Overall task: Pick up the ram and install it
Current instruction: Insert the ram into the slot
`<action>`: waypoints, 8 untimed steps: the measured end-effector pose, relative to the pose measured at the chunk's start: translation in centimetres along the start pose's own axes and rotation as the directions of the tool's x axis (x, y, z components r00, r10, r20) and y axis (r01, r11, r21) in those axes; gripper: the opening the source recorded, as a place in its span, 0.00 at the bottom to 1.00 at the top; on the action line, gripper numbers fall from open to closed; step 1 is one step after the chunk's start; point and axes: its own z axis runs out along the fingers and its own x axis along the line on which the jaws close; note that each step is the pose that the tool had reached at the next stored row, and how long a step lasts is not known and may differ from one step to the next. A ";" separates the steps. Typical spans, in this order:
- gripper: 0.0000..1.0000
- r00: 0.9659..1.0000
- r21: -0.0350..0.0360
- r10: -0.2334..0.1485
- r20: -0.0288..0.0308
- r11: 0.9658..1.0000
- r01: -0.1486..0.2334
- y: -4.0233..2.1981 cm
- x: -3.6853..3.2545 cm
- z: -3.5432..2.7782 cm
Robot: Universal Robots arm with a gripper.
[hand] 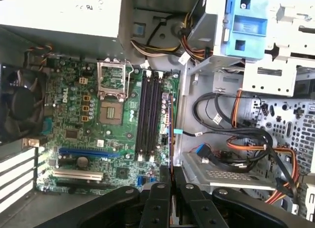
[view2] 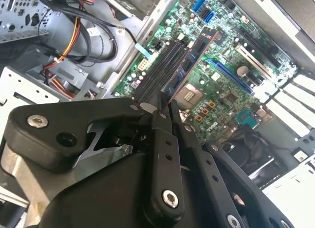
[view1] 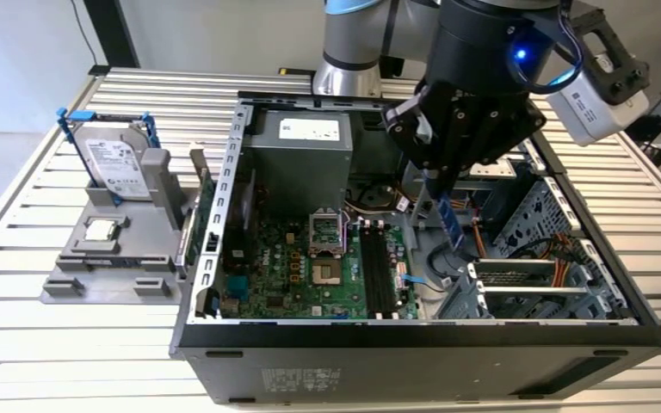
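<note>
The arm stands at the counter (view1: 44, 344) edge behind the open computer case (view1: 423, 361) in the exterior view. Its wrist points straight down into the case. The tool (view1: 440, 176) is clamped on one end of the ram (view1: 450, 225), which hangs on end below the fingers. In both wrist views the ram (view2: 194, 58) (hand: 171, 139) runs over the motherboard (hand: 74, 110), just beside the black memory slots (hand: 149, 119) and not seated in them.
</note>
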 end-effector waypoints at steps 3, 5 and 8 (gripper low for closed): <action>0.00 1.000 0.001 0.023 0.000 1.000 -0.023 0.06 0.00 0.02; 0.00 1.000 0.001 0.028 0.000 1.000 -0.028 0.06 0.00 0.02; 0.00 1.000 0.002 0.028 0.000 1.000 -0.028 0.06 0.00 0.02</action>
